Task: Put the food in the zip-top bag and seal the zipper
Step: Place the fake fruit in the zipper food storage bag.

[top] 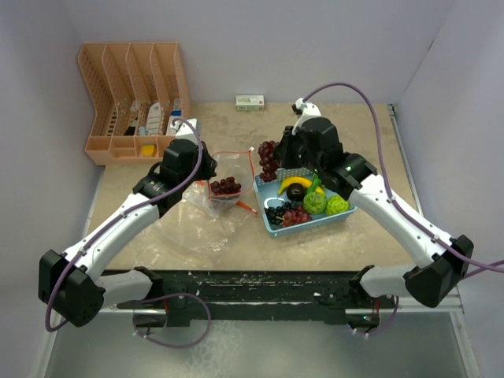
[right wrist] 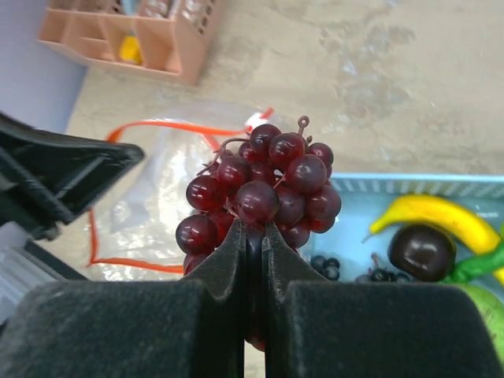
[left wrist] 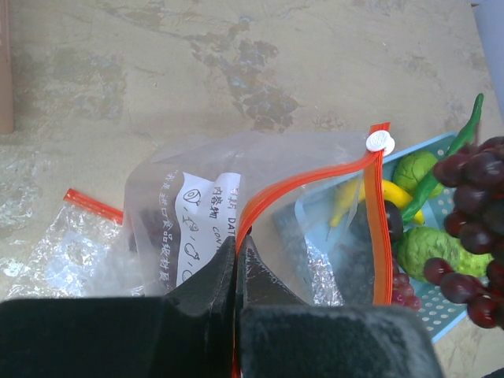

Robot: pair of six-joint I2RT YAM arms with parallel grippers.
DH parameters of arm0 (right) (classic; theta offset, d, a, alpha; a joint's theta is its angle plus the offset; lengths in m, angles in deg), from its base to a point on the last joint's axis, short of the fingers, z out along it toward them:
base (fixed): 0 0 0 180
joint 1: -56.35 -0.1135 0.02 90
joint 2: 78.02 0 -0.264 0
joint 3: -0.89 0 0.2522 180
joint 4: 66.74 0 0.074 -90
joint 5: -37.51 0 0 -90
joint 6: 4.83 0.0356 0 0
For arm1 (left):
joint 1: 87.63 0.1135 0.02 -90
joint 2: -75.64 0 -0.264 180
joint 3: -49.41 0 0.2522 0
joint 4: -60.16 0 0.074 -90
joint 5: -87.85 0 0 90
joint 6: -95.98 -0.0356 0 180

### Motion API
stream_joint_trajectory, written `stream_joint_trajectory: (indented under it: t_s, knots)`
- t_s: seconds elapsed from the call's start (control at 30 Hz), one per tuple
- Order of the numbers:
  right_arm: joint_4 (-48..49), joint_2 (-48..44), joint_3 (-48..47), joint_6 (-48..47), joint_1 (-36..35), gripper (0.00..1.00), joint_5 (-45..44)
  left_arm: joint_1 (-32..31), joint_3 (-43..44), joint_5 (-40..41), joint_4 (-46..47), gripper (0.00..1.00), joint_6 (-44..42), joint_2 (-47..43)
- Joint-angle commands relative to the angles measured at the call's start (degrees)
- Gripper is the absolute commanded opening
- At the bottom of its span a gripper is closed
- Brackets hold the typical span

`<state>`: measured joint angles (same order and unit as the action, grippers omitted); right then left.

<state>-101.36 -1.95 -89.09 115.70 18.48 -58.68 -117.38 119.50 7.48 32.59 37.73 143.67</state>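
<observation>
The clear zip-top bag [top: 230,179] stands open at the table's middle, a dark red grape bunch [top: 225,187] inside it. My left gripper [left wrist: 236,242] is shut on the orange-red zipper [left wrist: 303,179] at the mouth's edge; the white slider [left wrist: 380,142] sits at the far end. My right gripper [right wrist: 253,230] is shut on another red grape bunch [right wrist: 268,179], held [top: 268,160] between the bag and the basket, just right of the bag's mouth. More food lies in the basket: a yellow banana [top: 294,184], round green fruits [top: 316,203], a green pepper [left wrist: 441,169], dark grapes [top: 276,213].
The light-blue basket [top: 346,213] sits right of the bag. A second clear bag [left wrist: 67,236] lies flat on the table to the left. A peach desk organizer [top: 134,94] stands at the back left, a small white box [top: 250,101] against the back wall.
</observation>
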Motion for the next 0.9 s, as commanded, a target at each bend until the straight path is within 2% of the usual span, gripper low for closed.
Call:
stream_joint_trajectory:
  t_s: [0.0,0.23,0.43,0.87]
  knots:
    - [5.7,-2.5,-4.2,-3.8,-0.4,0.00,6.4,-0.1,-0.5,0.1,3.0,0.00,-0.5,-0.3]
    - [14.0,-2.2,-3.4,-2.1,-0.4,0.00,16.6,0.0,-0.5,-0.2,3.0,0.00,-0.6,-0.4]
    - [18.3,0.3,-2.7,0.4,-0.6,0.00,21.9,0.0,-0.3,-0.4,3.1,0.00,-0.7,-0.5]
    - [23.4,7.3,-0.2,1.9,-3.0,0.00,21.1,0.0,-0.1,-0.7,3.3,0.00,-1.2,0.0]
